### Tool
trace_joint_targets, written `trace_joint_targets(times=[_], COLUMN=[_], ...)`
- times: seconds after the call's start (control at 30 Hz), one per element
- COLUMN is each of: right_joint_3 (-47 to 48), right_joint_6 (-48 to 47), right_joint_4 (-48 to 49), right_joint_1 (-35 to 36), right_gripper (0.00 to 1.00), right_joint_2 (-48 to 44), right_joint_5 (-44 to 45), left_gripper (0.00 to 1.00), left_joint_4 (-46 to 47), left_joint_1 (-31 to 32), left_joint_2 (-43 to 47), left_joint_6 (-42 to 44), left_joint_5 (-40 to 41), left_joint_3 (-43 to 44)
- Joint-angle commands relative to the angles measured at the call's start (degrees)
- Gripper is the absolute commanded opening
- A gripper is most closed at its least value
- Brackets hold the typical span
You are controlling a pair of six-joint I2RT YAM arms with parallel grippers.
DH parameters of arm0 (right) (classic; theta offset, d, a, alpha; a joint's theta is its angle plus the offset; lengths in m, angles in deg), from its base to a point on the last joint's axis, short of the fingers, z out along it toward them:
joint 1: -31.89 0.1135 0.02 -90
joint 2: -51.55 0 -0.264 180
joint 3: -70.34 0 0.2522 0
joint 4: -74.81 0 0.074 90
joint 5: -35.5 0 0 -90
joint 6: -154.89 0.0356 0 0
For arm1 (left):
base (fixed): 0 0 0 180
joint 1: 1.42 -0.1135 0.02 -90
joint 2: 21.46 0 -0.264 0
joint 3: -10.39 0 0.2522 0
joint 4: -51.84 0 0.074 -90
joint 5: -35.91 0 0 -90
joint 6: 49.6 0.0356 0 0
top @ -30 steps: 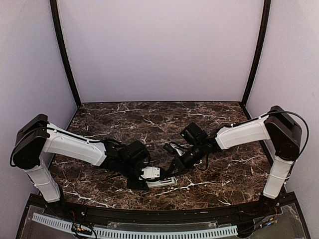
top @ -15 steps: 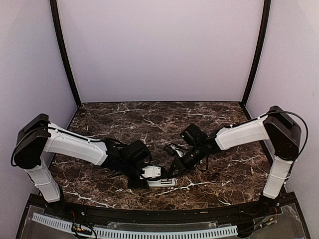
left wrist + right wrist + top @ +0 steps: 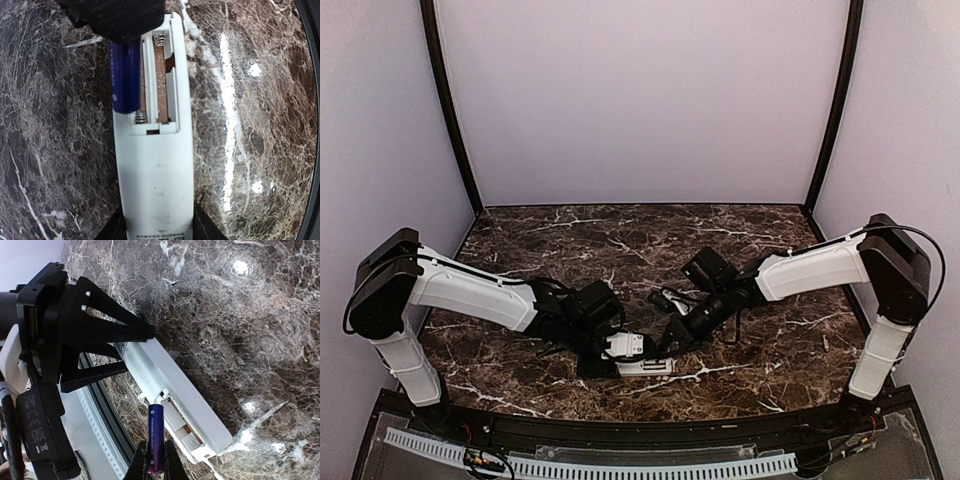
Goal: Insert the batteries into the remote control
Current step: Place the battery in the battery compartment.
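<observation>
Left gripper [image 3: 160, 221]: clamped on remote control [image 3: 156, 170] end.
Right gripper [image 3: 155, 458]: pinching 1 battery [image 3: 155, 437] over the open compartment [image 3: 159, 80].

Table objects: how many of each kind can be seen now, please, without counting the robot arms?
remote control: 1
battery: 1
Total: 2

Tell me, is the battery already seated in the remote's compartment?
No, the battery sits pinched in the right gripper at the edge of the remote control, outside its slots.
</observation>
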Motion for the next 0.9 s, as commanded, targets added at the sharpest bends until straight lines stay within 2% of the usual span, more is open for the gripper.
trace_joint_targets(times=[0.0, 0.63, 0.87], right_joint_3=[-0.5, -0.1, 0.1], right_joint_6=[0.5, 3.0, 3.7], right_joint_4=[-1.8, -2.5, -0.8], right_joint_1=[1.0, 1.8, 1.8], right_gripper=[0.0, 0.0, 0.0], right_joint_2=[-0.2, 2.5, 3.9], right_joint_5=[1.8, 9.6, 9.2], left_gripper=[0.38, 0.39, 0.39], left_joint_4=[-3.3, -3.3, -3.6], left_joint_1=[0.2, 0.2, 0.2], left_joint_2=[-2.4, -2.7, -3.0], left_joint_6=[0.3, 0.4, 0.4], left_joint_5=[0.7, 0.8, 0.8], left_joint_3=[-0.4, -0.3, 0.0])
